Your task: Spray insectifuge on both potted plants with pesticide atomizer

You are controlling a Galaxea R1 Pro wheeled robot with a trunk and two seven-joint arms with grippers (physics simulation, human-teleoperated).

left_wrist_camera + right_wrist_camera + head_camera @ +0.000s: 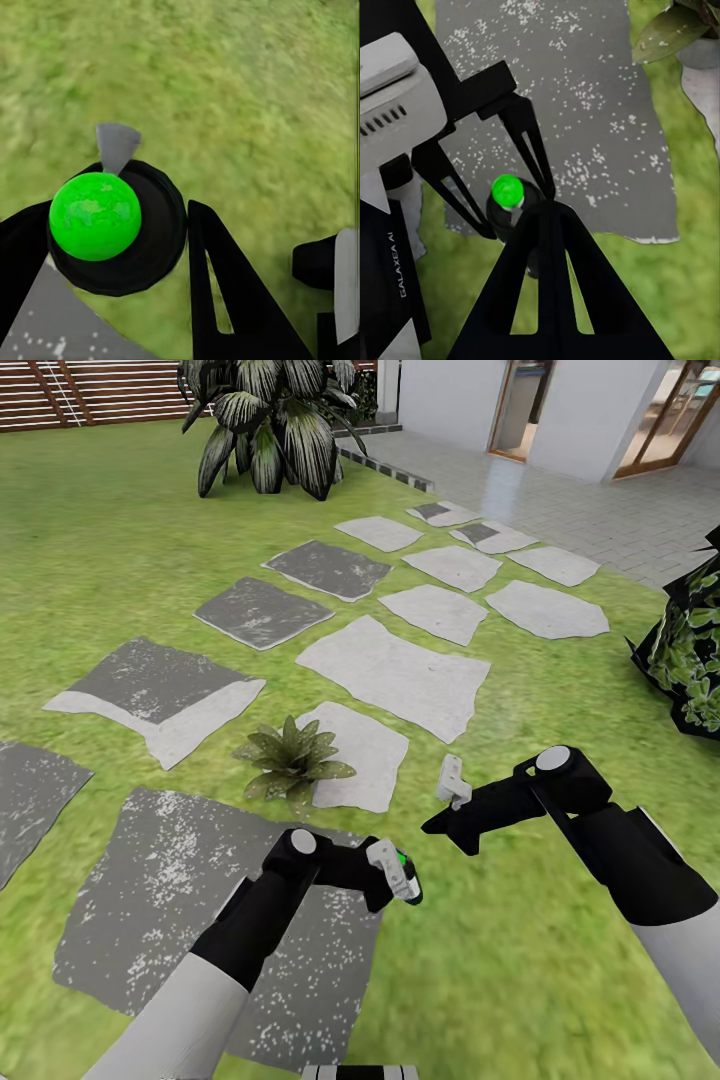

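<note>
Head view: robot stands on the lawn (520, 980) among grey stepping stones (400, 675). One potted plant (292, 757) sits at the near-left edge of a pale stone, just ahead of the left arm; its leaf and grey pot rim also show in the right wrist view (679, 34).

Left gripper (402, 875) is closed on a dark round-bodied object with a bright green cap, presumably the pesticide atomizer (112, 225) (colours don't match a white trigger head, so identity is uncertain). In the left wrist view the black fingers (232, 300) sit tight against its sides, green cap (95, 215) facing the camera. The right wrist view shows the same thing: left fingers clamped either side of the dark body (510, 206), held above the edge of a large speckled stone (562, 90).

Right gripper (455, 820) hangs just beside the left one, over grass. Both fingers are visible in its own wrist view (551, 292), closed together.

Background: big palm (265, 420), slat fence (70, 390), paved terrace (600, 510), and a dark shrub (690, 650) at the right edge.
</note>
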